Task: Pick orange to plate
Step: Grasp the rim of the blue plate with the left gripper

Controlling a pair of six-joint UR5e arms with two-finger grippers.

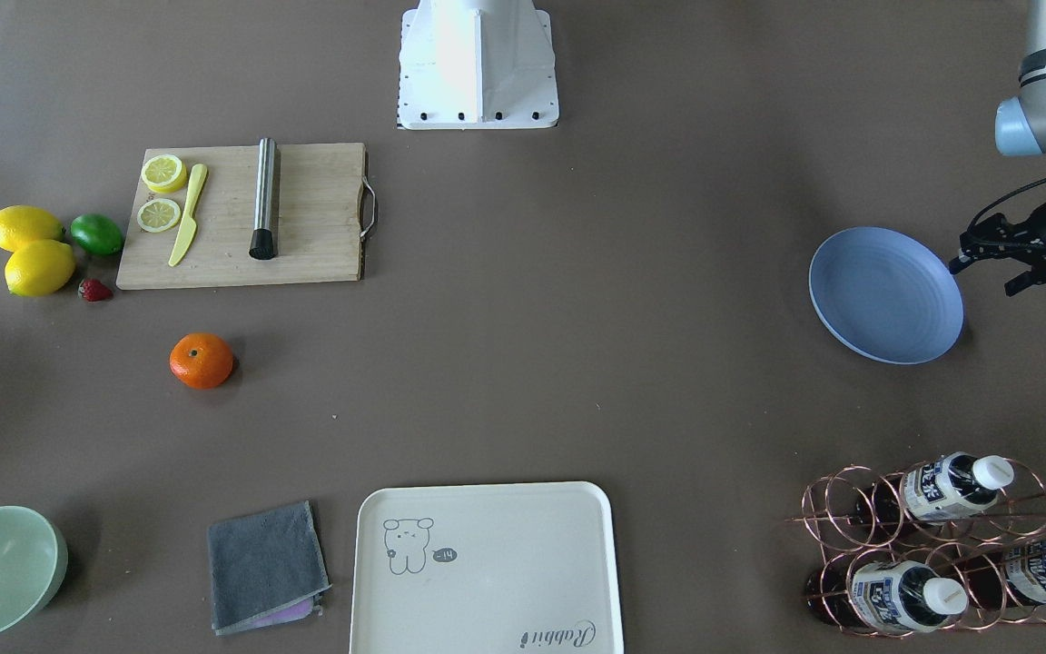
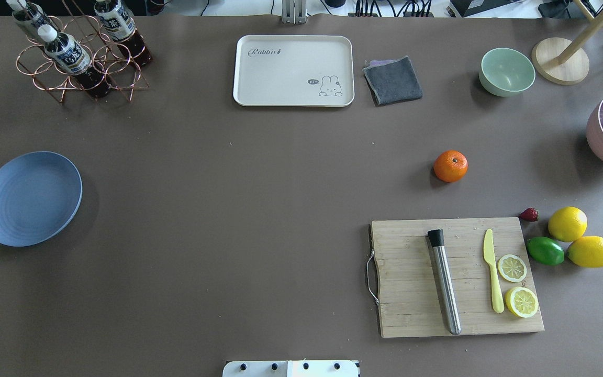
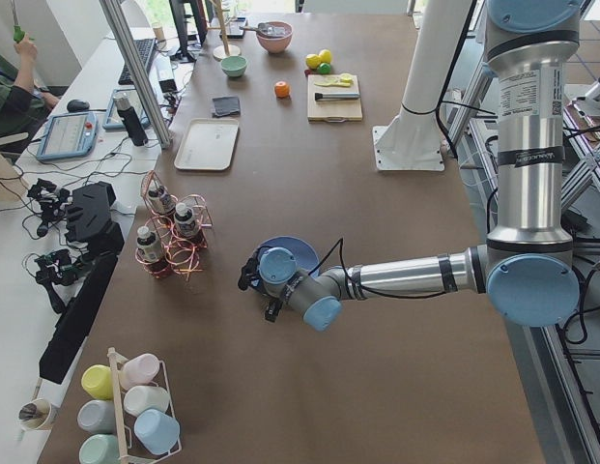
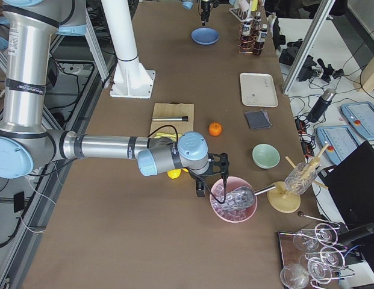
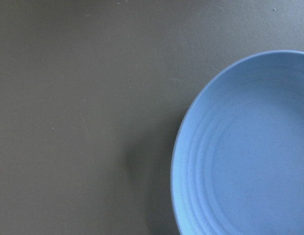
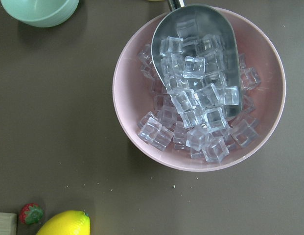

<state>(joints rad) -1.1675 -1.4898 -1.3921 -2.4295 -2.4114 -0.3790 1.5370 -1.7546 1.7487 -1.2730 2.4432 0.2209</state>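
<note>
The orange [image 1: 202, 361] sits alone on the brown table, in front of the cutting board; the overhead view shows the orange [image 2: 450, 166] on the right half. The light blue plate [image 1: 886, 295] lies empty far across the table, and the plate [image 2: 30, 198] is at the overhead view's left edge. My left gripper [image 1: 986, 275] hovers just beside the plate's outer rim, fingers apart and holding nothing. My right gripper [image 4: 212, 183] hangs over a pink bowl of ice [image 6: 198, 88], well away from the orange; it is open.
A wooden cutting board [image 2: 416, 309] carries a steel muddler, a yellow knife and lemon slices. Two lemons [image 2: 567, 224], a lime [image 2: 545, 251] and a strawberry lie beside it. A cream tray [image 2: 293, 70], grey cloth, green bowl [image 2: 506, 71] and bottle rack [image 2: 79, 52] line the far edge.
</note>
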